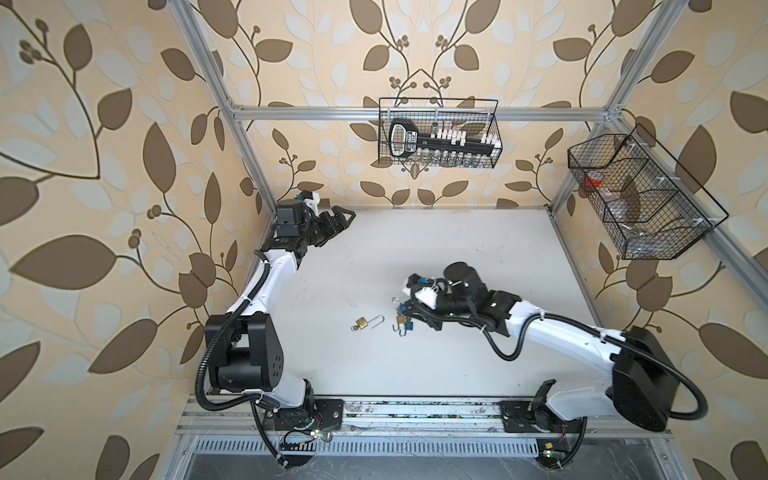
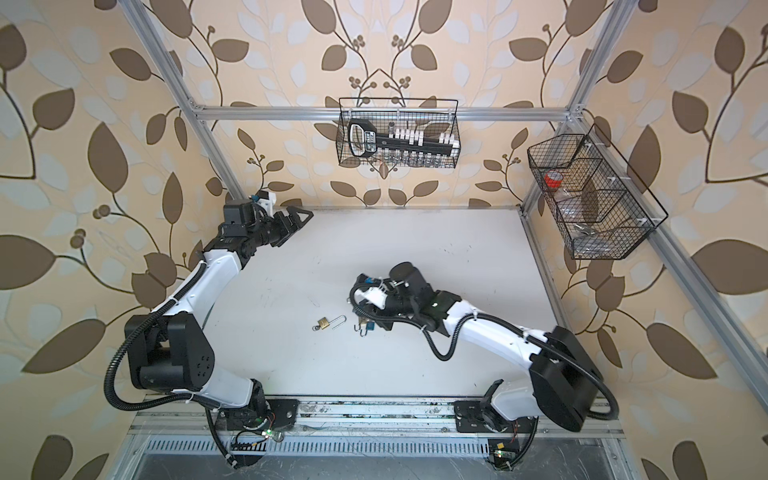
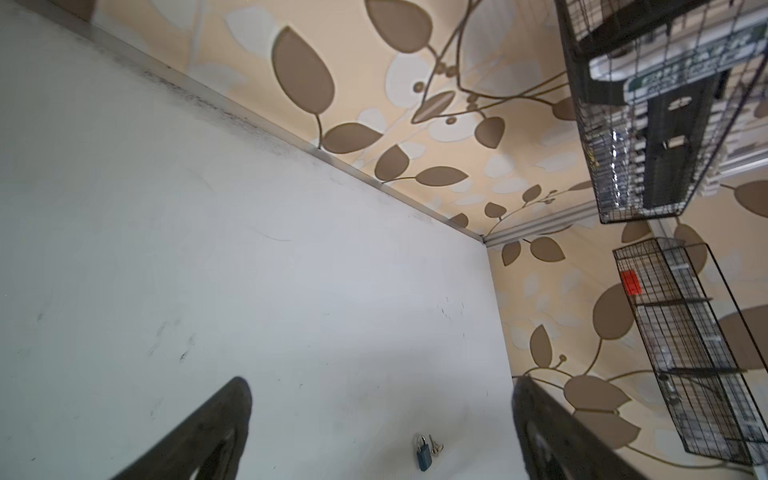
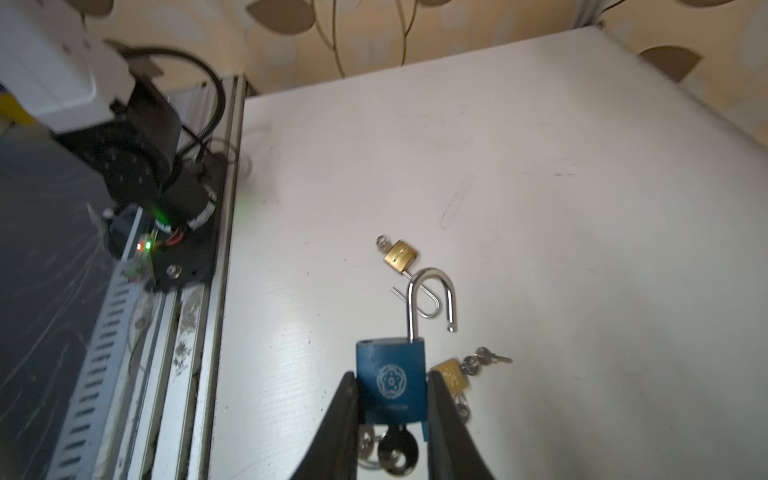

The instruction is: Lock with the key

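Scuffed white table [image 1: 457, 249], leafy wallpaper [image 1: 104, 166], blue padlock [image 4: 390, 382]

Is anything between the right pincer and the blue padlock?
Nothing visible does. The right pincer is shut on the blue padlock, one finger against each side of its body. A small brass padlock lies beside one finger, outside the grip, and the blue lock's shackle stands open.

You see a scuffed white worktop [image 1: 457, 257] walled in by beige leaf-patterned wallpaper [image 1: 104, 124]. An aluminium frame [image 1: 316, 112] carries one wire basket [image 1: 386, 120] at the far side and a second wire basket [image 1: 648, 245] on the right.
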Robot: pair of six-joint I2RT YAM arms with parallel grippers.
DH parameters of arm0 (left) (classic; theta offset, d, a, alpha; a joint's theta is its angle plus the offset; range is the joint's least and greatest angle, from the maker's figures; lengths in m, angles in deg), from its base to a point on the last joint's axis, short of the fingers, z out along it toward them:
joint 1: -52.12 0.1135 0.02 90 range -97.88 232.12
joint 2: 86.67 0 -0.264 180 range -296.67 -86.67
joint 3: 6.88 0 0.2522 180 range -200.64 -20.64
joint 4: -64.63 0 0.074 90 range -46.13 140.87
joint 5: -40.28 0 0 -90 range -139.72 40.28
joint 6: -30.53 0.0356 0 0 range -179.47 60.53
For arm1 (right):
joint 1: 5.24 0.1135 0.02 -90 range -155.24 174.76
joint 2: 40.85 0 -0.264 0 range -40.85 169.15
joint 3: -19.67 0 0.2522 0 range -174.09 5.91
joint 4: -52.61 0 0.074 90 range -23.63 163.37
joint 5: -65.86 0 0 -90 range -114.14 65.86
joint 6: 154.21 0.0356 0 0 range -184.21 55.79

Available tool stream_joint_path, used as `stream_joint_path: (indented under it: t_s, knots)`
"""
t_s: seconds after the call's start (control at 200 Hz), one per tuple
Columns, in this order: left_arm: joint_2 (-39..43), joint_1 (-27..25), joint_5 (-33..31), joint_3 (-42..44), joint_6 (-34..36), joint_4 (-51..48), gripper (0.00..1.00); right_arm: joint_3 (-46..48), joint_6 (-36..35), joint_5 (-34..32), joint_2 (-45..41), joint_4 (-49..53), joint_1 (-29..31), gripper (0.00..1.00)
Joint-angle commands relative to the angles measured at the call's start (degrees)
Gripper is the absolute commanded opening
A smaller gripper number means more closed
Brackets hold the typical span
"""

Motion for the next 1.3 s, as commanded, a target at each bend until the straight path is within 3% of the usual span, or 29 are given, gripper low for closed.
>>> stream_joint_path:
  t_s: [0.0,0.13,0.29,0.6,0.86,1.295]
  knots:
    - [-0.4,-4.7,6.8,-3.0,5.6,2.9,0.96,5.3,7.9,4.5,-5.7,-0.9,-6.3,0.00]
    - [-1.2,-12.1,10.2,-5.0,12.2,-0.5,0.94,8.2,12.8,8.9,-12.6,-1.4,-15.5,0.00]
    - [-0.7,-20.4,16.0,-6.8,19.8,-4.2,0.94,8.7,18.5,25.3,-13.8,-1.9,-26.8,0.00]
    - [-0.1,-27.6,26.9,-9.8,27.9,-10.3,0.93,8.5,28.9,42.4,-11.2,-11.9,-26.8,0.00]
    - [-2.8,-30.9,33.6,-11.3,30.0,-13.2,0.83,6.9,28.8,43.3,-10.9,-12.7,-26.1,0.00]
    - [-5.2,-33.8,35.8,-14.6,35.3,-21.3,0.72,5.5,27.9,43.4,-10.0,-13.1,-25.8,0.00]
